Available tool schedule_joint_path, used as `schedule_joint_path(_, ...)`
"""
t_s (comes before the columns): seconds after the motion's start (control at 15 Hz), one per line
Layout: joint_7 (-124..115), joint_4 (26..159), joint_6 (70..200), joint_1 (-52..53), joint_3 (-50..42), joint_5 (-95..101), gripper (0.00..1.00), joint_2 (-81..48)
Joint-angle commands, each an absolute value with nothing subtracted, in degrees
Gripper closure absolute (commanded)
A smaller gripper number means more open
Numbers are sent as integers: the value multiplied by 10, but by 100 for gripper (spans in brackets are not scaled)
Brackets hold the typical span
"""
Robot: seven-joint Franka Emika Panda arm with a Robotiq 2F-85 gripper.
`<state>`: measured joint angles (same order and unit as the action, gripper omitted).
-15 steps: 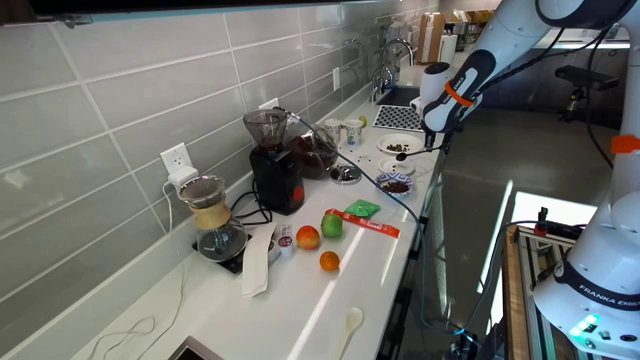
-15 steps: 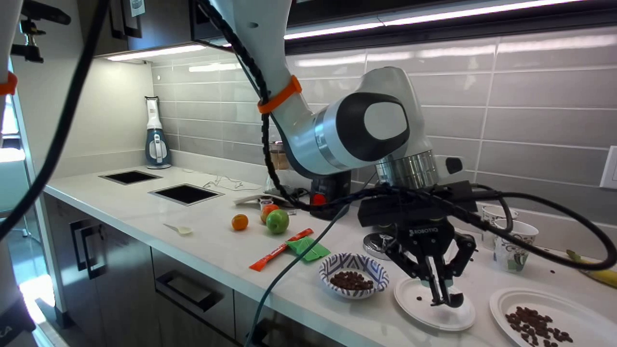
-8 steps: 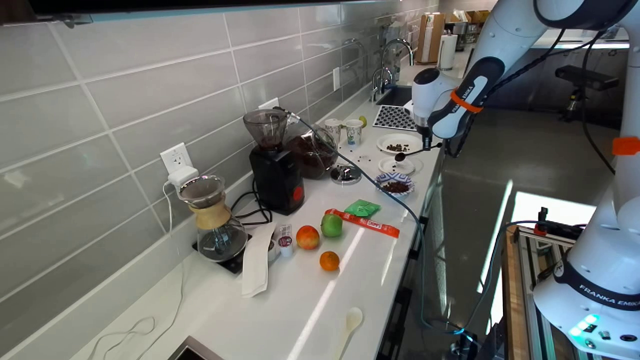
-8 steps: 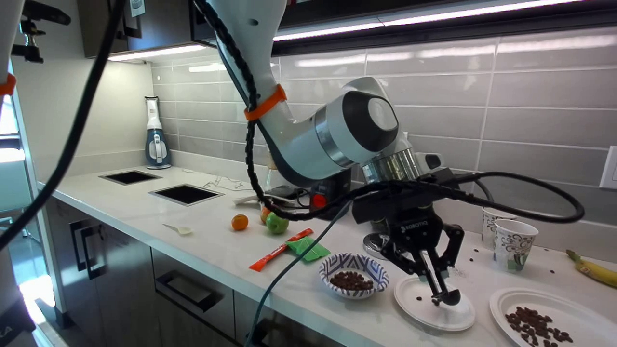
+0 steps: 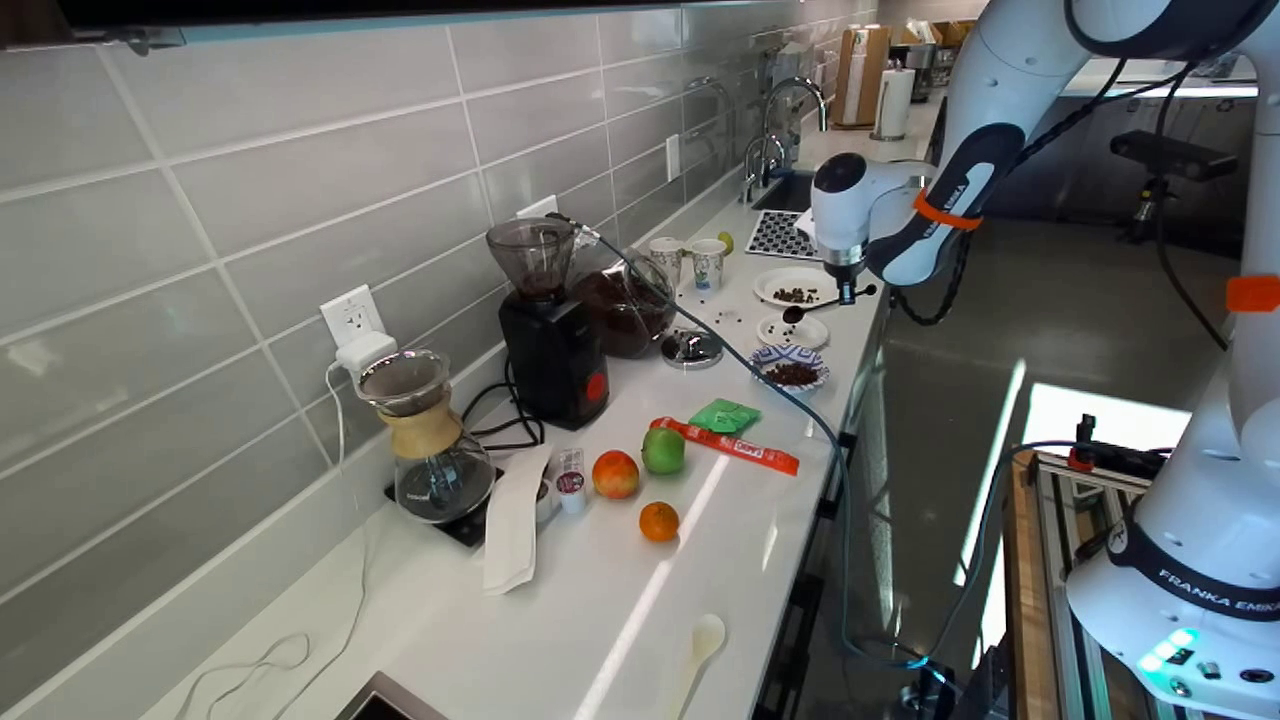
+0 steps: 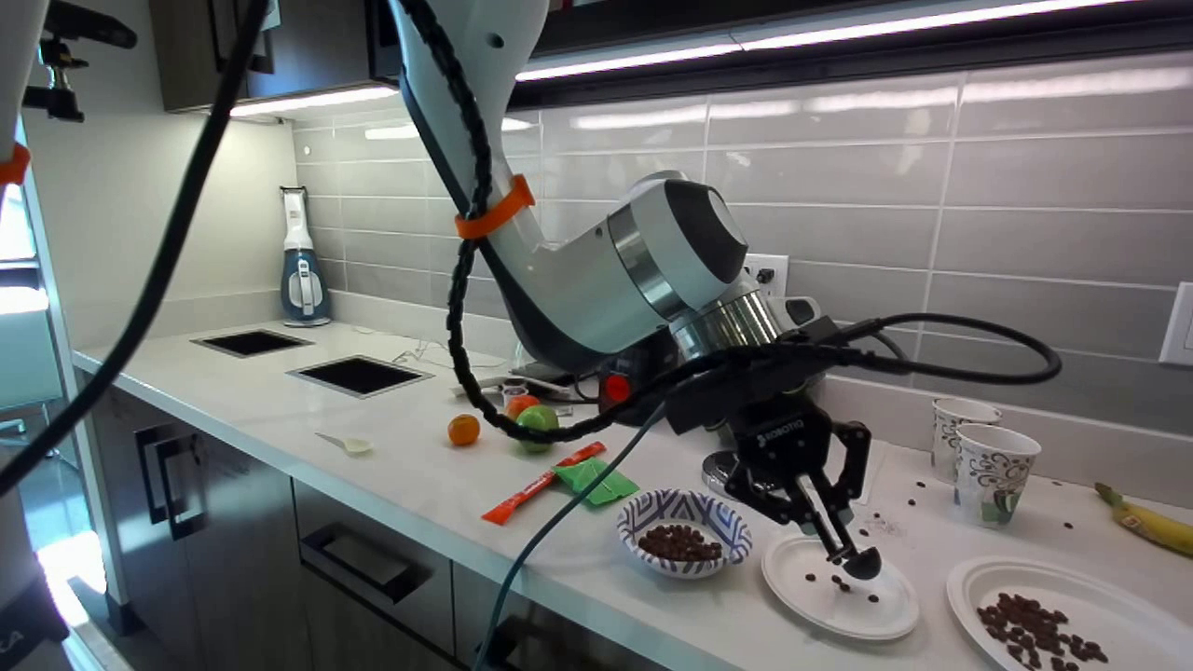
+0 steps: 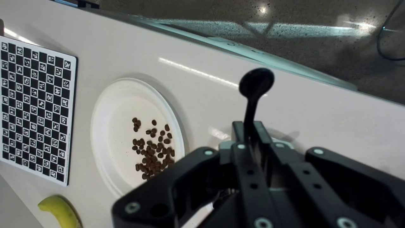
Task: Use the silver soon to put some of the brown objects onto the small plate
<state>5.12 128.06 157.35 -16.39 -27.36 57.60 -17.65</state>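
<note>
Black and jointed, the gripper (image 7: 250, 130) has its jaws pinched on the dark spoon (image 7: 256, 81), which sticks out on both sides of them. Below it on the bench (image 6: 410, 471) lies the small plate (image 6: 839, 617), white and round, bearing a few brown beans (image 6: 810, 577); in both exterior views a rounded end of the spoon shows against this plate, and whether it touches cannot be told. The small plate sits between two other holders of beans: the blue-and-white bowl (image 6: 685, 503), its bottom covered, and the large white plate (image 7: 117, 133), its pile crowded toward the side nearer the gripper. Two patterned cups (image 6: 995, 473) stand upright near the tiled wall (image 6: 1062, 242). An exterior view shows a clear jar (image 5: 622, 310) with dark brown contents just beside the black grinder (image 5: 556, 350), and a glass carafe (image 5: 445, 480) farther along. The wrist view shows the printed squares of the checkered board (image 7: 38, 110) plainly, while a white-and-blue upright appliance (image 6: 303, 270) appears only in an exterior view, at the bench's far end
</note>
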Motion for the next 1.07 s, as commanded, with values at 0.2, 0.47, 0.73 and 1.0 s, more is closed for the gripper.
schedule_joint_path(0.2,48,1279,1568,-182,-255,583,98,-174)
schedule_joint_path(0.47,-18,1272,1542,-161,-273,701,98,-168)
schedule_joint_path(0.73,-60,1279,1500,-168,-254,803,98,-157)
schedule_joint_path(1.0,-97,1290,1451,-168,-230,894,98,-146)
